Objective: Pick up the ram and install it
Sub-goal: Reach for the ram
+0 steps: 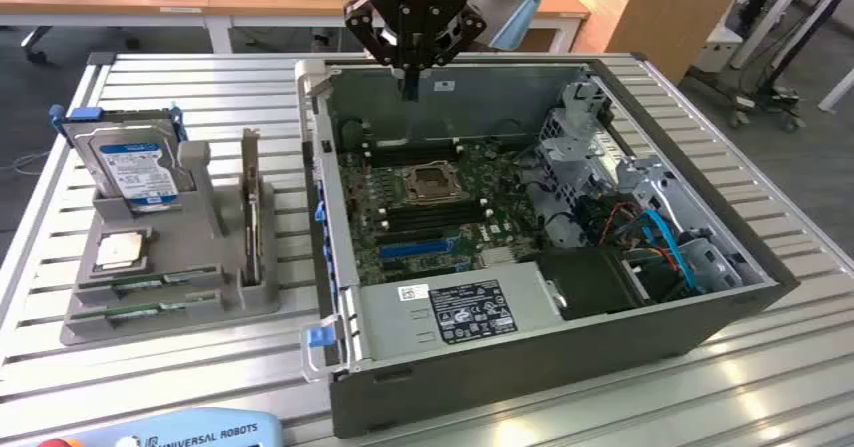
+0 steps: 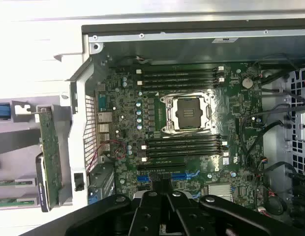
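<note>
The slatted metal table (image 1: 747, 367) carries everything. An open computer case (image 1: 534, 382) lies on its side and covers the middle of the table and the half toward the exterior view's right. The green motherboard (image 1: 367, 197) faces up inside it.

A grey parts holder (image 1: 200, 267) sits beside the case, near the table's edge on the exterior view's left. A blue-labelled hard drive (image 1: 134, 172) stands at the holder's far end. A tall card (image 1: 250, 197) stands upright along the side nearest the case, and a square silver processor chip (image 1: 120, 250) lies flat in the middle.

The gripper (image 1: 408, 79) hangs over the motherboard in the case, well apart from the holder. Its fingers are pinched together, and I can see nothing between them. In the wrist view it points down at the board from above.

The ram (image 1: 140, 284) lies in a slot at the near end of the holder. Its twin (image 1: 134, 313) lies just beside it, closer to the table's near edge. Both are green sticks lying flat in their slots, and nothing touches either one.

On the board, the black memory slots (image 2: 177, 78) on one side of the bare processor socket (image 2: 189, 114) look empty. So does the second bank (image 2: 184, 146) on the other side.

As I judge it, the task has barely begun. No stick has been lifted and none is seated, so both the pick-up and the installation are left to do.
</note>
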